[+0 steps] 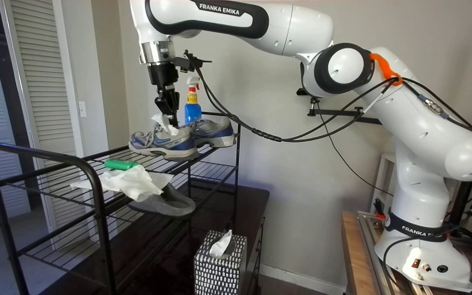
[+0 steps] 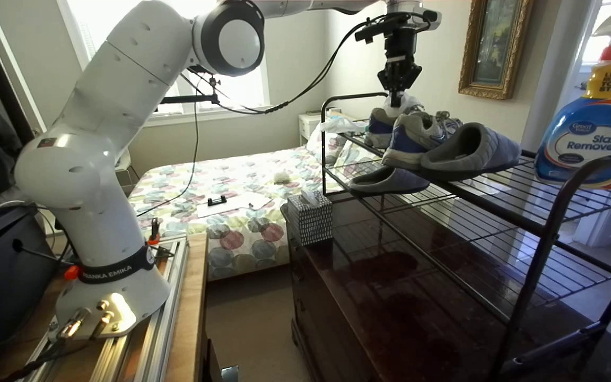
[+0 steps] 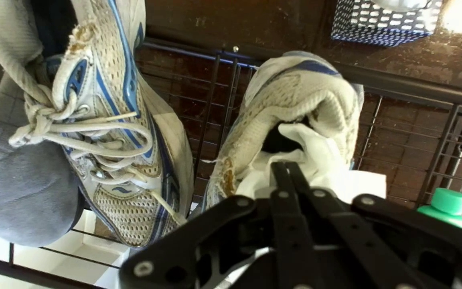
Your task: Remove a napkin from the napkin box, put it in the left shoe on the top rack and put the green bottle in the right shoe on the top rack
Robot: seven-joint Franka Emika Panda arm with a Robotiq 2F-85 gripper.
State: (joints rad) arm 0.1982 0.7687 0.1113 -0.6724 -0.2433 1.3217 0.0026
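Note:
The left shoe [image 3: 291, 92], a grey sneaker, sits on the top rack [image 1: 84, 157]. My gripper [image 3: 287, 165] points down at its opening, fingers together on the white napkin [image 3: 323, 156]. The napkin lies partly inside the opening and partly over the side; its lower part is hidden. The napkin [image 1: 163, 121] also shows between gripper [image 1: 173, 123] and left shoe [image 1: 164, 143] in an exterior view. The right shoe [image 3: 126, 160] stands beside it with laces tied. The green bottle [image 1: 120, 164] lies on its side on the top rack. The napkin box [image 1: 220, 266] stands below, a tissue sticking out.
A crumpled white sheet [image 1: 131, 182] lies beside the green bottle. A blue spray bottle [image 2: 586, 127] stands on the top rack. One grey slipper [image 2: 472, 148] is next to the right shoe; another [image 2: 387, 181] sits lower. A dark dresser [image 2: 369, 265] stands under the rack.

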